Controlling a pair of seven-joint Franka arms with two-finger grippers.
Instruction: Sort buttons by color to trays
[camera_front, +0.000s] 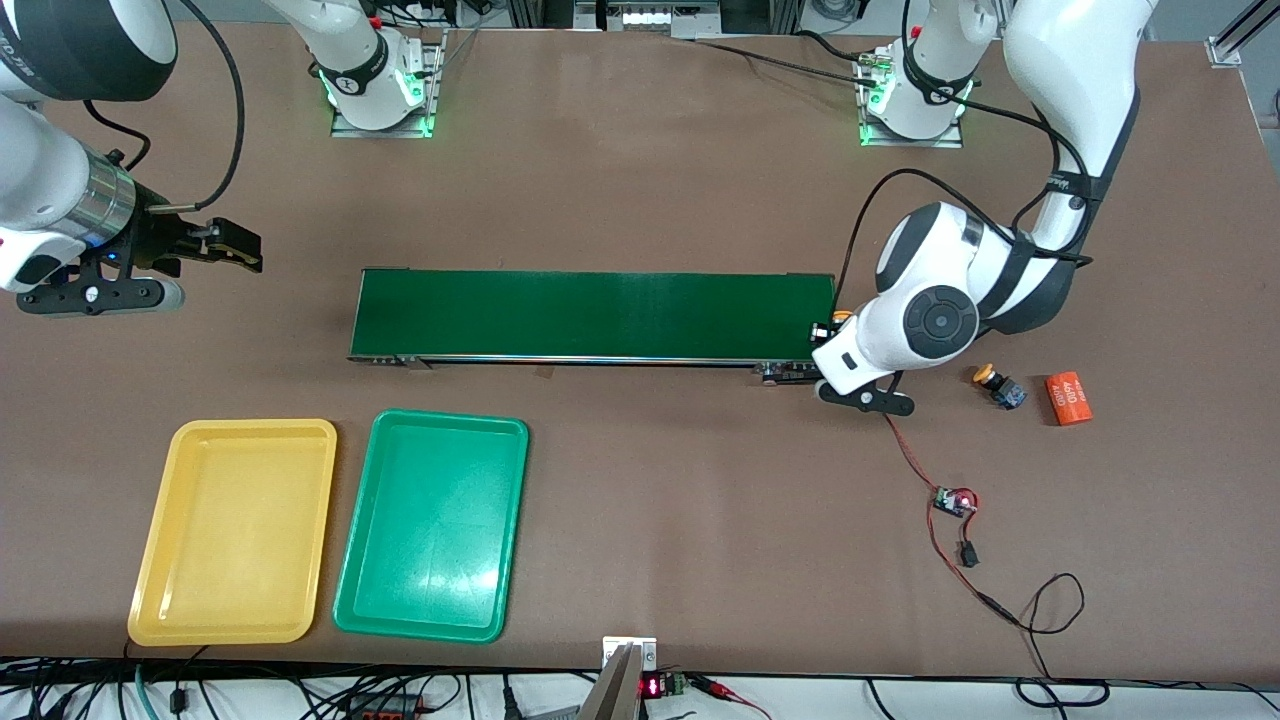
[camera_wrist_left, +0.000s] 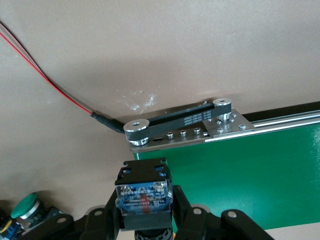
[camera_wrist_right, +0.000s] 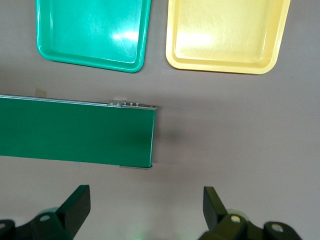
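My left gripper (camera_front: 832, 338) is shut on a button (camera_wrist_left: 141, 192) with a dark body and a blue label, over the conveyor belt's (camera_front: 595, 315) end toward the left arm. A bit of its orange cap (camera_front: 842, 316) shows in the front view. A second yellow-capped button (camera_front: 996, 384) lies on the table beside that arm. A green-capped button (camera_wrist_left: 24, 207) shows only in the left wrist view. My right gripper (camera_front: 240, 248) is open and empty above the table at the right arm's end. The yellow tray (camera_front: 235, 530) and the green tray (camera_front: 432, 525) lie side by side, both empty.
An orange "4680" cylinder (camera_front: 1068, 399) lies beside the yellow-capped button. A small circuit board (camera_front: 955, 500) with red and black wires trails from the belt's end toward the front camera. The belt's pulley bracket (camera_wrist_left: 185, 125) sticks out at that end.
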